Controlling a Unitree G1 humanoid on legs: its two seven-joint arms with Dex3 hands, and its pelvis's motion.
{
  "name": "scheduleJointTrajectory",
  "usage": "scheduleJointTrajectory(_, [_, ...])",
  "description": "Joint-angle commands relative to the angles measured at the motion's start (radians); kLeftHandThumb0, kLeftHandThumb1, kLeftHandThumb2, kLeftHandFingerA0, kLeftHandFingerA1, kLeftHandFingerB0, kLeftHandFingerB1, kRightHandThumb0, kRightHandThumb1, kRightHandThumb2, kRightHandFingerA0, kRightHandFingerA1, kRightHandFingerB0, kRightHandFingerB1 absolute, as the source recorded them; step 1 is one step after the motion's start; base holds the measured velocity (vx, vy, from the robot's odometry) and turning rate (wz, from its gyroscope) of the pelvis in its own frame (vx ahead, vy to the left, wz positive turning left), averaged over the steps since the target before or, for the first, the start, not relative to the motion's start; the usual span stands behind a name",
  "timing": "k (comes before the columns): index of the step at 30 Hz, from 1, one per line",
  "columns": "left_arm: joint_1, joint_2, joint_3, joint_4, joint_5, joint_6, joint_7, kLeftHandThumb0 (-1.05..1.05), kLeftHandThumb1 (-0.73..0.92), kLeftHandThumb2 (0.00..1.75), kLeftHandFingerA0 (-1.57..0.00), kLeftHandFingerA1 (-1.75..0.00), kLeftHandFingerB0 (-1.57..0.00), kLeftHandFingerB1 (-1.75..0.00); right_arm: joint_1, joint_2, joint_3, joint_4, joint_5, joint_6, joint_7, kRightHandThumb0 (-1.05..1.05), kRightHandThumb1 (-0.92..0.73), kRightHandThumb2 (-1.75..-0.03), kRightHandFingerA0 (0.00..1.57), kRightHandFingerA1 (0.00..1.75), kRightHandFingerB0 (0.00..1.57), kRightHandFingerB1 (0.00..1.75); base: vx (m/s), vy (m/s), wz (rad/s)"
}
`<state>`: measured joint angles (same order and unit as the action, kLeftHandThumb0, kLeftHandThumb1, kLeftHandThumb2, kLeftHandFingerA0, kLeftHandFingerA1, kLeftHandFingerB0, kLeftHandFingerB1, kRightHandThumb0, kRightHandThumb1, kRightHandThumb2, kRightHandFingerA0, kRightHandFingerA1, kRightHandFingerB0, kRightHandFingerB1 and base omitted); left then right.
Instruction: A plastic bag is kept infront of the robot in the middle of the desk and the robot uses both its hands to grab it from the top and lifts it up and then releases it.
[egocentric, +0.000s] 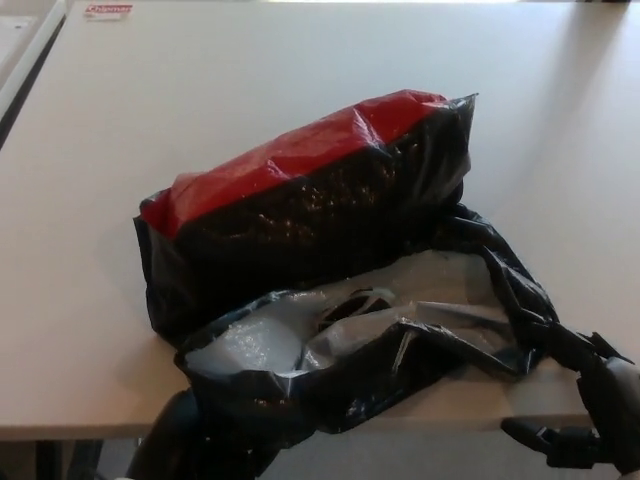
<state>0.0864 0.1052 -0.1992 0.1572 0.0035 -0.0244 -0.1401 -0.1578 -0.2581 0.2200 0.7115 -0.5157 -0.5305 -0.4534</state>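
Bag (330, 230) sits near the front edge of the desk (200, 80), roughly mid-width, with its own red panel showing along the upper side and slanting up toward the right. The near flap of black plastic is crumpled and spills over the front edge, showing a pale grey inner face with a handle hole in it. Right hand (590, 415) is at the front right corner area, just off the desk edge, and a twisted strand of the plastic runs straight into it, so it looks like it's pinching that end, with one finger sticking out to the left underneath. Left hand (190, 445) is down below the front edge on the left, mostly buried behind the hanging plastic; honestly can't tell what its fingers are doing, though it does seem to have hold of the edge of the plastic. As for progress, my read is the bag body is resting on the desk, not in the air, so this is either the grab stage or the tail end with the let-go only half done. Whichever it is, the right hand has yet to let go of that strand, and the left one's still holding plastic too.
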Motion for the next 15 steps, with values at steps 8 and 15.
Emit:
scheduleJointTrajectory(8, [0.013, 0.000, -0.036, -0.039, 0.040, 0.042, -0.020, -0.47, 0.55, 0.83, -0.97, -1.38, -0.63, -1.18, -0.118, 0.108, 0.084, -0.106, -0.010, 0.222, 0.185, -0.42, -0.70, -0.61, 0.79, 0.96, 0.71, 0.50, -0.01, -0.002, -0.22])
scheduleJointTrajectory(15, [0.006, -0.021, -0.064, -0.070, 0.057, 0.074, -0.011, -0.49, 0.57, 0.82, -0.87, -1.34, -0.62, -1.18, -0.199, 0.199, 0.144, -0.139, -0.004, 0.271, 0.225, -0.43, -0.72, -0.62, 0.77, 1.03, 0.70, 0.54, 0.00, -0.009, -0.30])
